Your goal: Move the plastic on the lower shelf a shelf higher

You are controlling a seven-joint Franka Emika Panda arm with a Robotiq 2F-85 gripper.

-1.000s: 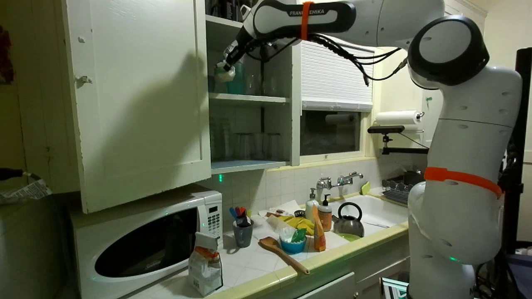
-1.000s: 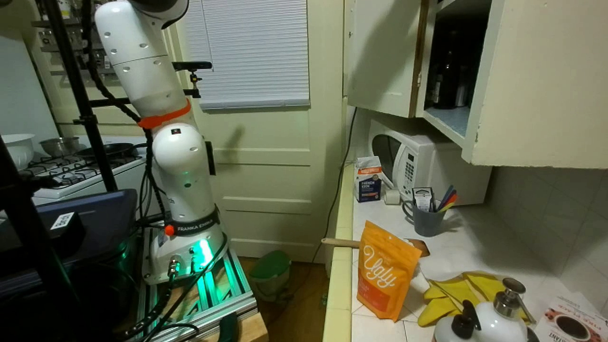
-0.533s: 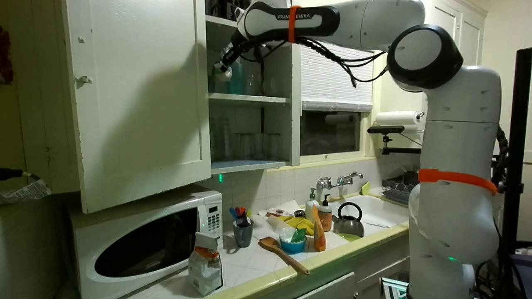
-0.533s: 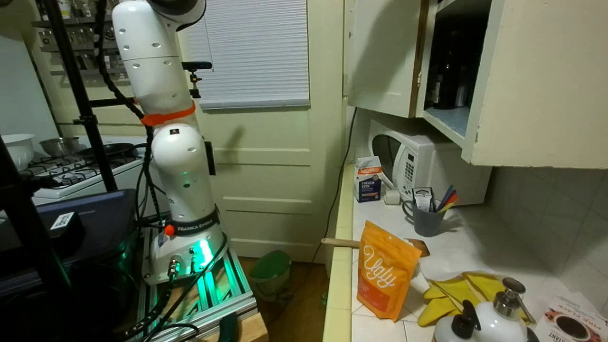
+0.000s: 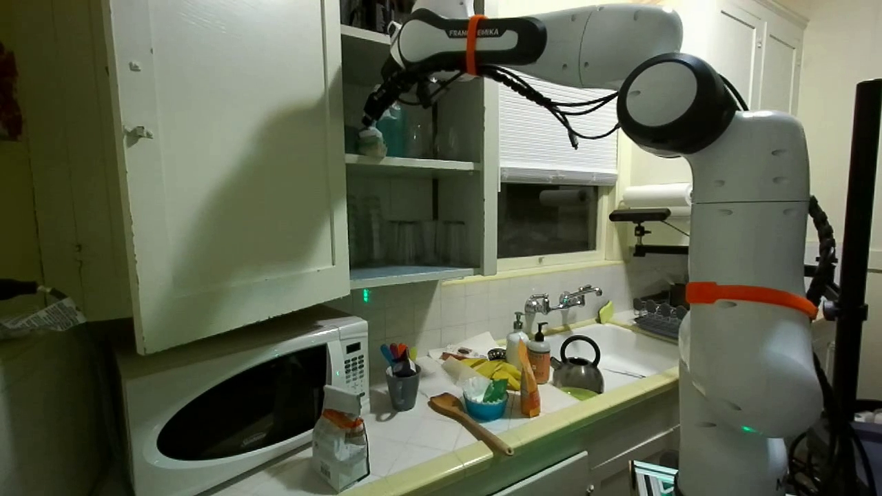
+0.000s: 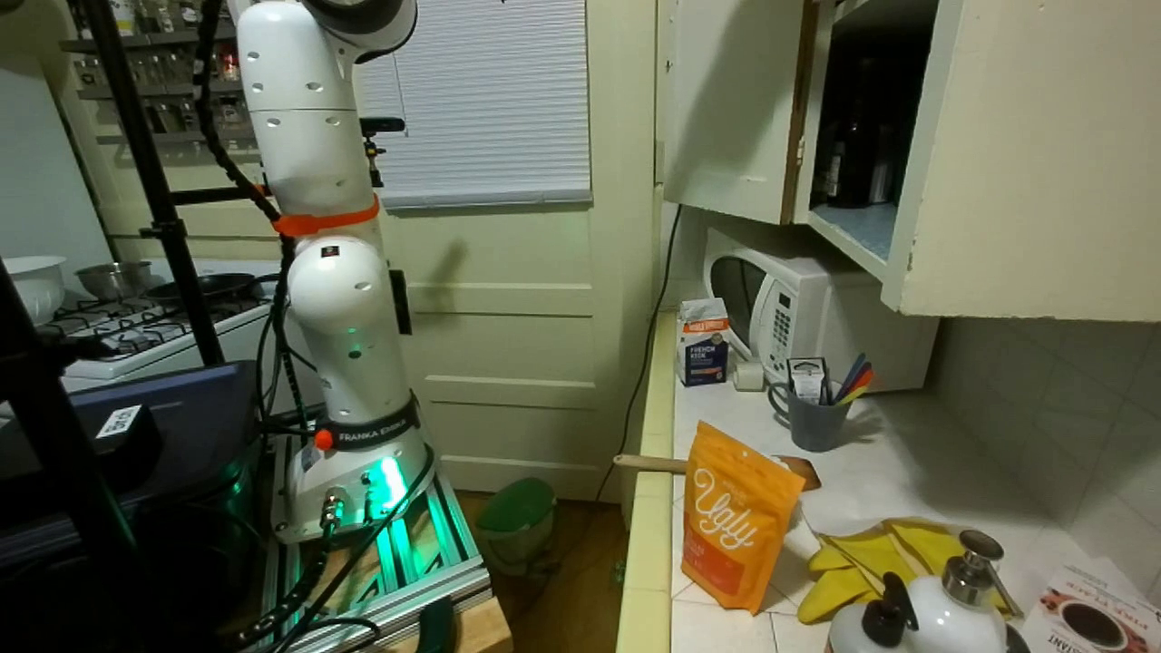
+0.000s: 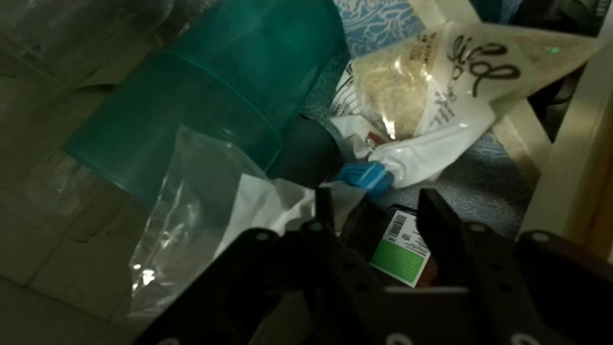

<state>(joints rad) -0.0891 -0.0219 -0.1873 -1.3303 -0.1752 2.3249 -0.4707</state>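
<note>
A pale, crumpled plastic bundle (image 5: 373,142) rests on the cabinet's middle shelf (image 5: 413,162) in an exterior view. My gripper (image 5: 366,122) is just above it, tilted well away from straight down. In the wrist view my gripper (image 7: 376,196) is open, with a gap between the fingertips. A clear and white plastic bag (image 7: 191,239) lies by the left finger, its white part passing behind that fingertip. A white printed bag (image 7: 455,91) with a blue clip (image 7: 366,177) lies just beyond the fingertips. I cannot tell which bag is the pale bundle.
A teal cup (image 7: 210,91) stands close by on the same shelf. A dark container with a green label (image 7: 400,258) is below the fingers. Glasses stand on the lower shelf (image 5: 413,274). The open cabinet door (image 5: 234,172) and the shelf above hem in the arm.
The pale bundle has dropped from between the fingertips down to the middle shelf and is let go. The gripper has moved slightly down; the elbow has shifted left and lower in an exterior view.
</note>
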